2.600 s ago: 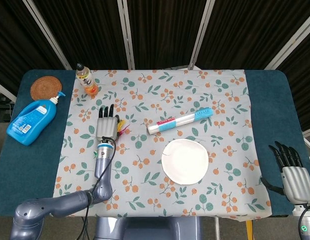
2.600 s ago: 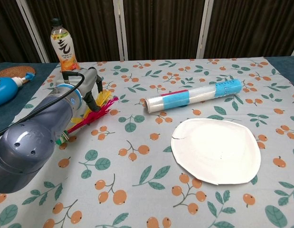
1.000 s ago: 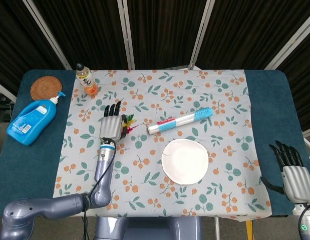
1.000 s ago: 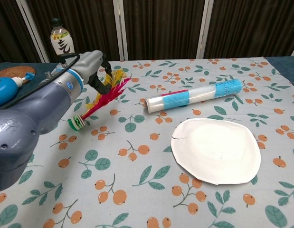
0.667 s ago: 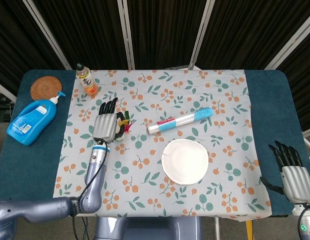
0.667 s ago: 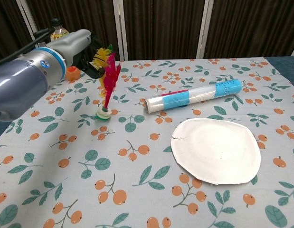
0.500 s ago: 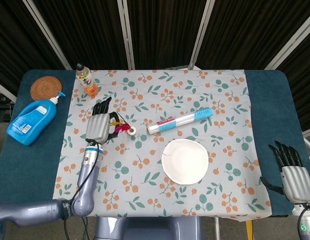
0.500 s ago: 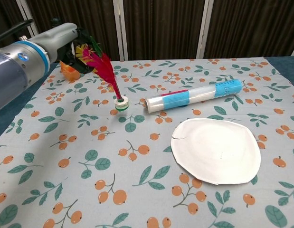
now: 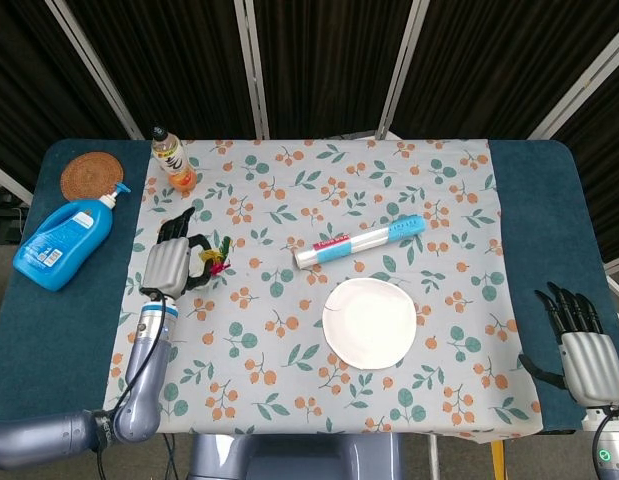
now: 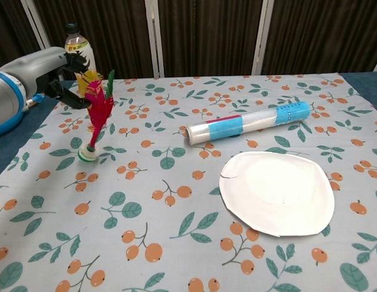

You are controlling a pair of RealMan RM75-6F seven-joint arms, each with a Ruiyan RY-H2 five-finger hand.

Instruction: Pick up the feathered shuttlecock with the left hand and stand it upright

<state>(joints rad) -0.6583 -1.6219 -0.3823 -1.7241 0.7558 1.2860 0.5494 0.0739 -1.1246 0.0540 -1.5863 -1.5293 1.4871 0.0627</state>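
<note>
A: Chest view first: the feathered shuttlecock (image 10: 95, 118) is held nearly upright near the left edge of the patterned cloth (image 10: 176, 219), its round base (image 10: 88, 154) just above the fabric and its red, yellow and green feathers pointing up.

B: And the left hand (image 10: 65, 72)?

A: It grips the feather tops from the left. That high grip looks deliberate: holding by the plume lets the weighted base settle flat before the hand lets go.

B: The head view agrees. The left hand (image 9: 171, 262) sits over the shuttlecock (image 9: 213, 256), fingers wrapped around the feathers. So the standing step isn't done yet, the lowering and the release remaining.

A: The risk, by that reading, is the feathers catching on the fingers and tipping it.

B: What surrounds it?

A: An orange drink bottle (image 9: 175, 162) stands behind it, a blue pump bottle (image 9: 64, 238) and a woven coaster (image 9: 90, 175) lie off to the left, none touching it. The film roll (image 9: 359, 243) and white paper plate (image 9: 368, 322) are well apart to the right. Nothing stands in the way.

B: The right hand (image 9: 584, 352) is held above the table's right edge, fingers apart, holding nothing.
</note>
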